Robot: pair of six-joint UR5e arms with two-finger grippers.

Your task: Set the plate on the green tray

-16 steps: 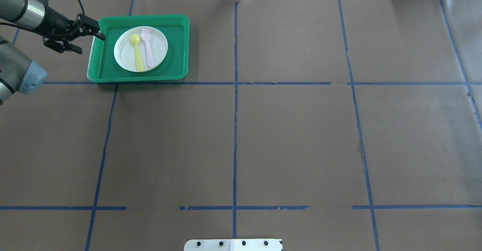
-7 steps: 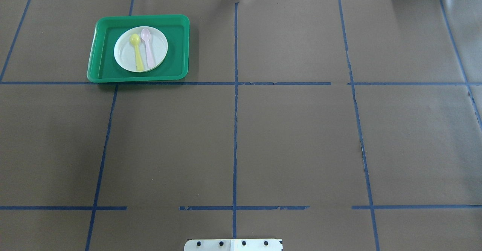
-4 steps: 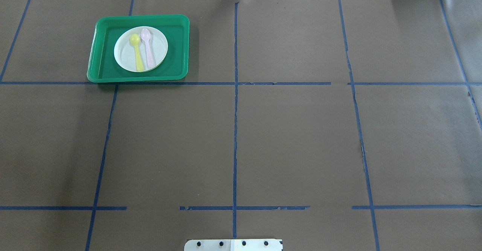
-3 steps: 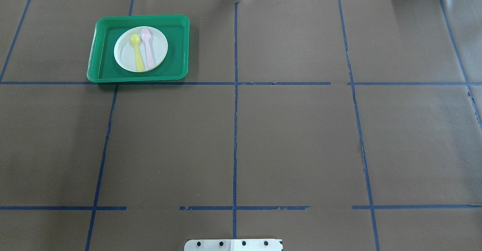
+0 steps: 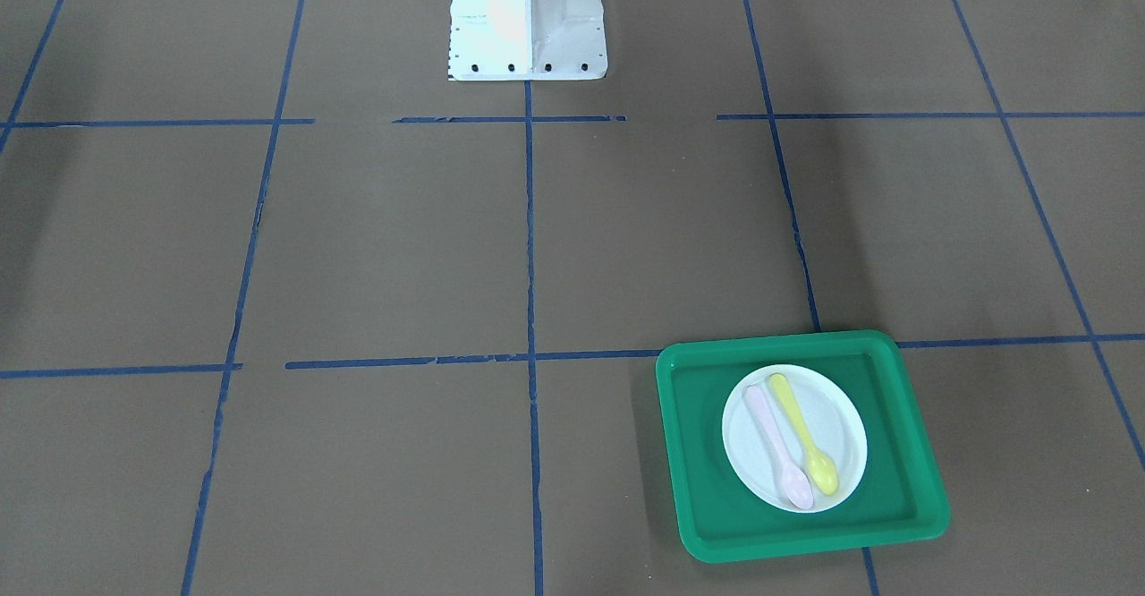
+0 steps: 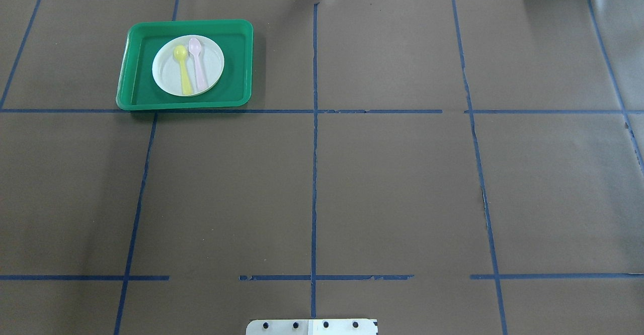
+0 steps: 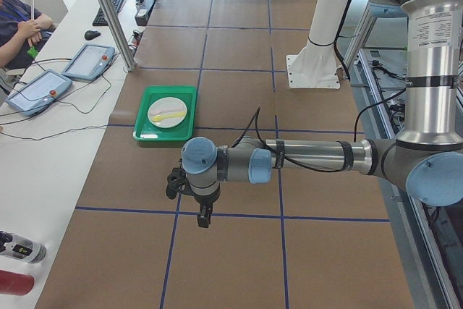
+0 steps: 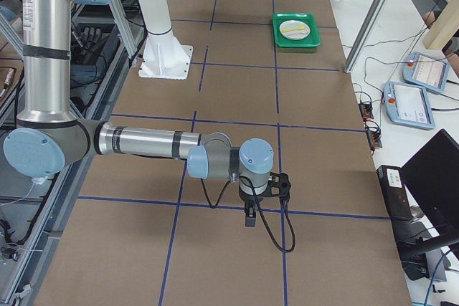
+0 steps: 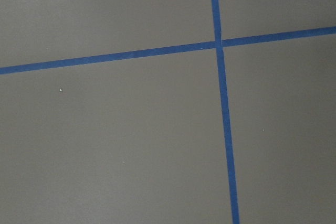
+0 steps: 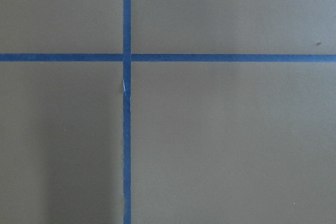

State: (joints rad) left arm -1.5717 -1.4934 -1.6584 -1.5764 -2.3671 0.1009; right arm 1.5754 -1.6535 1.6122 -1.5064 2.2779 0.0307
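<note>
Since the left end effector [image 7: 204, 222] has pulled well away from the green tray [image 6: 236, 81], the plate [image 6: 168, 73] rests flat inside the tray, so the placement looks finished. Whether it or the right end effector [image 8: 249, 220] is open cannot be told.

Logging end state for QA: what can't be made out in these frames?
Large green plastic tray floor under the small round white plastic plate: hidden by the plate. Whether the left or the right end effector is open: cannot be told.
</note>
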